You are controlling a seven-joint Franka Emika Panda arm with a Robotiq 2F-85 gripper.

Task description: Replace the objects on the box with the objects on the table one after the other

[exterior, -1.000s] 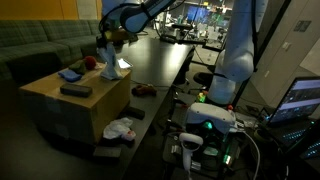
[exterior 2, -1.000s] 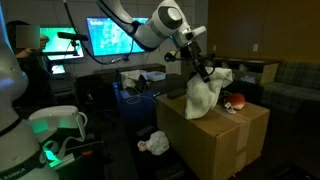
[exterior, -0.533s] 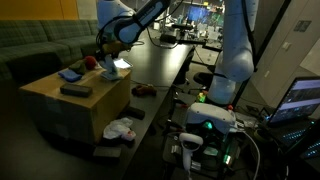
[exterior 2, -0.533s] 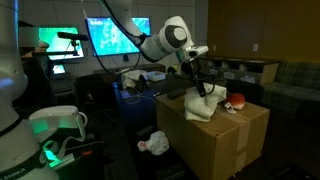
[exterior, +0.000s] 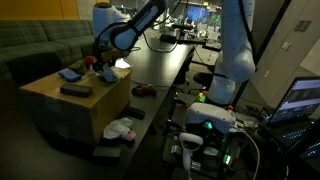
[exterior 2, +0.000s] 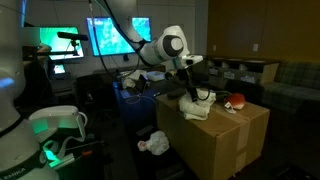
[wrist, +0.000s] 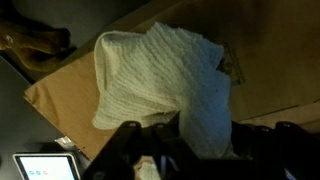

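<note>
The white cloth lay on the box at frame centre, with the claw low over it; whether apart or clamped, I could not tell. This looked like the placing step; next, release and lift clear.

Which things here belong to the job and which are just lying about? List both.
Job: cardboard box; white towel at the hand; blue cloth, dark flat item and red object on the box; brown item on the table.
Lying about: white bundle down beside the box; monitors; laptop.
</note>
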